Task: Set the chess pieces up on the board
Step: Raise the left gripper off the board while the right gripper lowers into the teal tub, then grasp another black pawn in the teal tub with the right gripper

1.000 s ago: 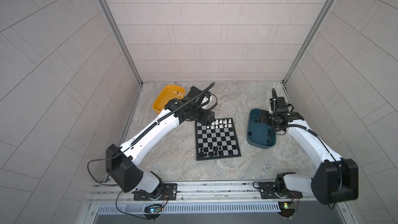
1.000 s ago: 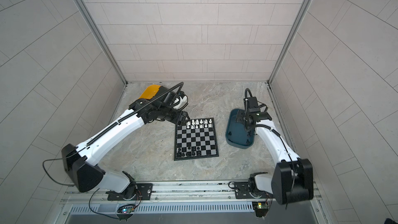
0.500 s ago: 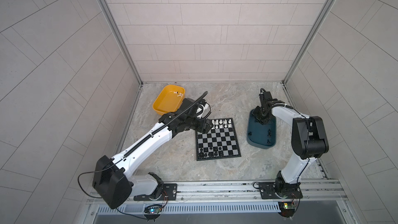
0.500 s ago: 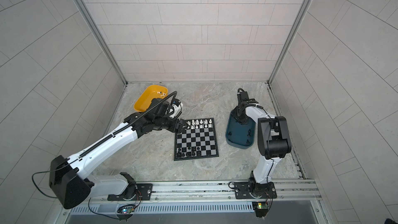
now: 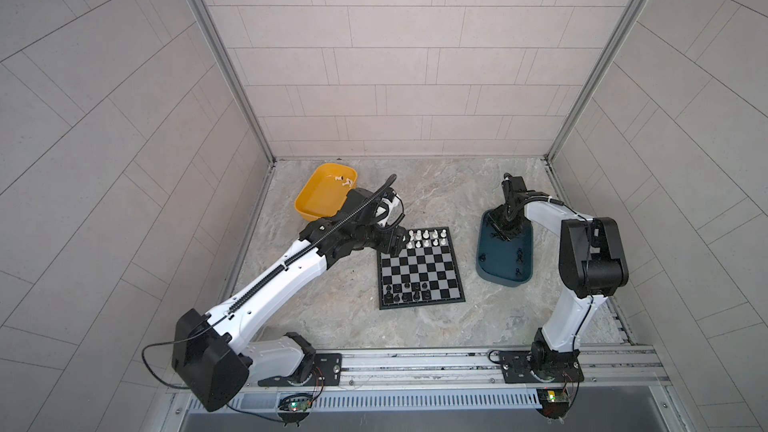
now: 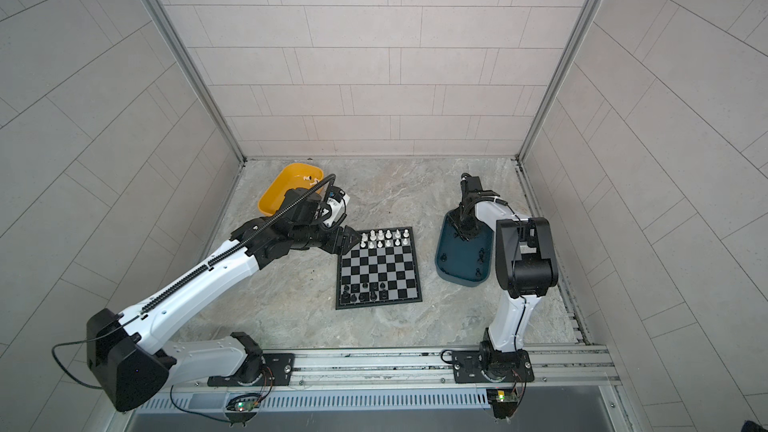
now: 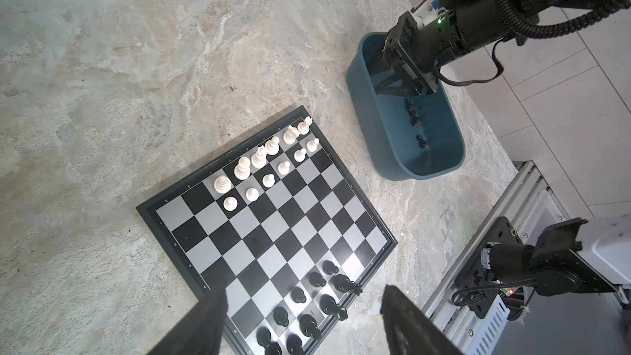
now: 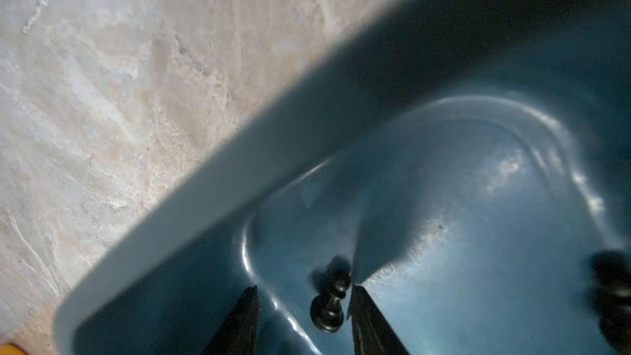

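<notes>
Teal tray (image 5: 503, 283): right gripper (image 8: 304, 289) has dropped into its far end, jaws narrowing around a black pawn (image 8: 329, 305), not yet pinching. Left gripper (image 7: 304, 290), jaws spread and empty, now over the board (image 5: 419, 268) mid-table. Pickup looks imminent.

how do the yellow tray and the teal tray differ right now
The yellow tray holds white pieces; the teal tray holds black pieces. The right gripper reaches into the teal tray; no gripper is in the yellow tray. Both rest on the table near the board.
</notes>
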